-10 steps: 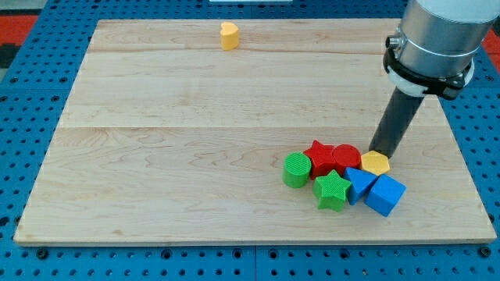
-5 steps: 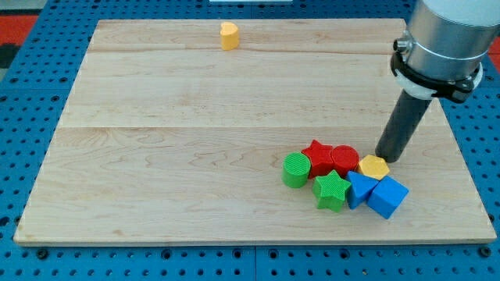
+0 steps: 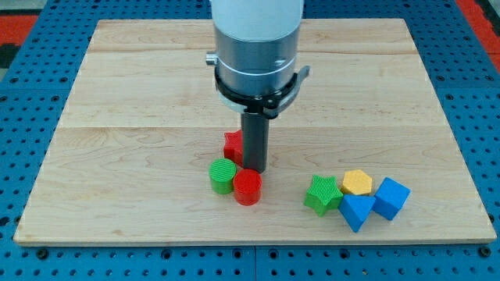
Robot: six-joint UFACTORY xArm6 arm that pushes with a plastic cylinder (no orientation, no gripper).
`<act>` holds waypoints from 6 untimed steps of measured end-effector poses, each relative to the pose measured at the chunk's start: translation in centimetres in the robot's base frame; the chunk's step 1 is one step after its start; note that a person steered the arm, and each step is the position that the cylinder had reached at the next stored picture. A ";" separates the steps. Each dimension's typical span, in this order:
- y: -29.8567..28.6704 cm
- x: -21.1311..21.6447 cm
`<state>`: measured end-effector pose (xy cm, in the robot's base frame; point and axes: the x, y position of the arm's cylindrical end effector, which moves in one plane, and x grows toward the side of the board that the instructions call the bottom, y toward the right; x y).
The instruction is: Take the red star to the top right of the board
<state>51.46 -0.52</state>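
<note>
Near the middle of the tabletop (image 3: 141, 94), the rod tool — my tip (image 3: 255, 169) — stands against the red star (image 3: 232, 146), which is half hidden behind it. No jaws here; the star looks light and rigid — best pushed from its lower-left side.

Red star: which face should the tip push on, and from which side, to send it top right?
Push its lower-left face. The red star sits left of my tip, partly hidden by the rod, with the green cylinder and red cylinder crowding below.
</note>
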 end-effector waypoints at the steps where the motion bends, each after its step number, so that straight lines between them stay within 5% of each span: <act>1: -4.8 -0.1; 6: -8.2 -2.8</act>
<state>48.71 -8.69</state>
